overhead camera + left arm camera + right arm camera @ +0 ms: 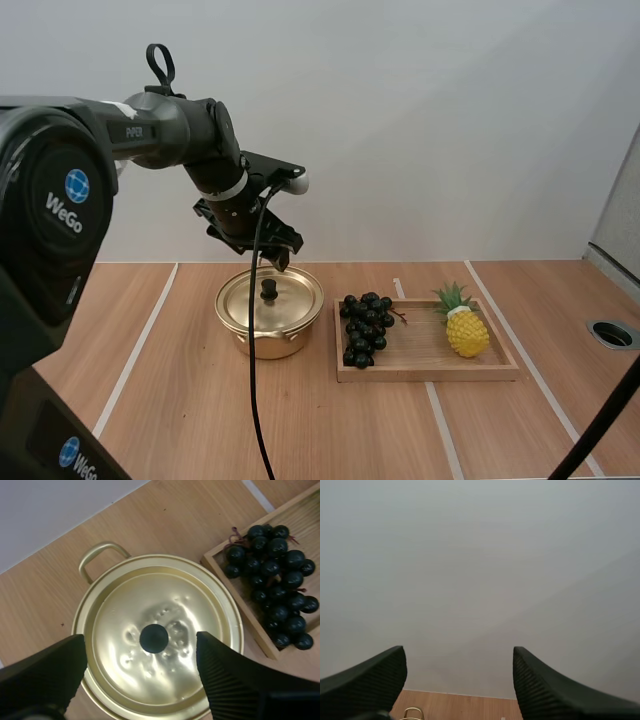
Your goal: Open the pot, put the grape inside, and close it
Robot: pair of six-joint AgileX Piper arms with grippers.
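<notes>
In the high view our left arm reaches over the pot. The left jaws hang just above the black knob of the lid, which sits on the pot. The grapes lie on the wooden tray, just beside the pot on the worktop and next to a toy pineapple. We judge that close enough for a short carry once the pot is open.

In the left wrist view the left jaws stand wide apart and hold nothing. With 1 finger on each side of the knob, above the lid, they look lined up to drop and pinch it.

In the right wrist view the right jaws are likewise spread wide and empty. They point at the wall, clear of the left arm's work.
</notes>
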